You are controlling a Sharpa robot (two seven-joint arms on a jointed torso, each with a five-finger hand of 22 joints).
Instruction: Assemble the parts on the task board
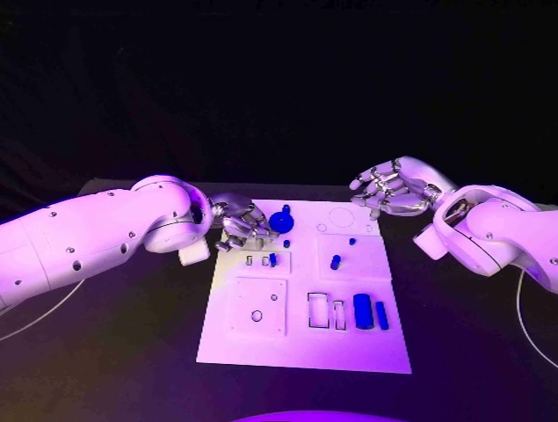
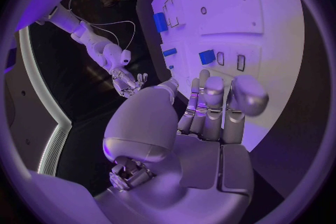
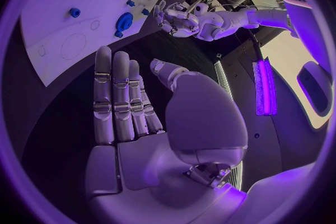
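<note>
**Board part-filled, both hands empty**

The flat white rectangular task board lies mid-table with several small blue plastic parts on it: a round blue disc piece near its far left corner, small blue pegs at its centre, and two upright blue blocks near its right edge. Several outlined slots look unfilled, so much assembly seems left. The silver left hand hovers released beside the disc; the silver right hand hangs released, holding nothing, beyond the far right corner.
</note>
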